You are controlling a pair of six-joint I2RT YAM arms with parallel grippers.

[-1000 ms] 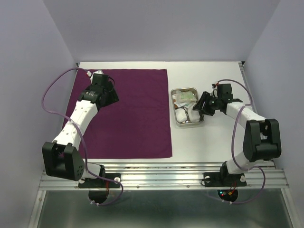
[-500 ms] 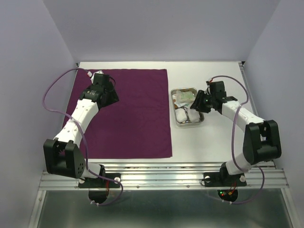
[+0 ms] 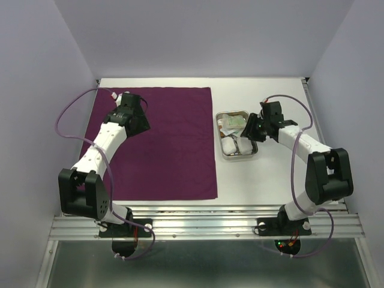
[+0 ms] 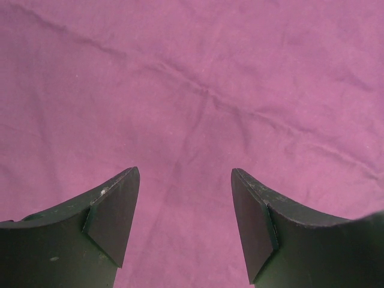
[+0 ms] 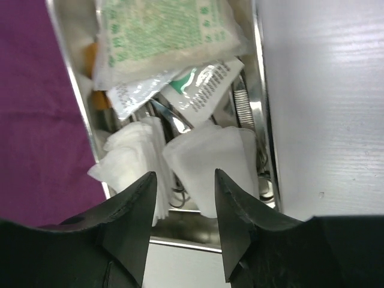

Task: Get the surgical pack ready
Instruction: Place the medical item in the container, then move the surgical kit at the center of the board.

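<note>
A large deep-purple drape [image 3: 168, 144] lies spread flat on the left half of the white table. My left gripper [image 3: 139, 122] hovers over its far left part, and in the left wrist view this gripper [image 4: 185, 174] is open with only cloth [image 4: 192, 78] beneath. A small steel tray [image 3: 238, 158] stands right of the drape. It holds white gauze pads [image 5: 207, 162], a green-printed packet [image 5: 162, 36], smaller packets [image 5: 198, 84] and steel instruments [image 5: 243, 108]. My right gripper [image 5: 184, 177] is open above the tray's near end [image 5: 192, 231], nothing between its fingers. From above, the right gripper [image 3: 249, 128] is over the tray's right side.
A strip of bare white table [image 3: 282, 174] lies right of and in front of the tray. Pale walls enclose the table on three sides. An aluminium rail [image 3: 204, 225] runs along the near edge. A purple cable [image 3: 66, 120] loops beside the left arm.
My right gripper has moved only slightly left, still over the tray's right side, and its jaws have narrowed a little. The left arm has shifted only slightly.
</note>
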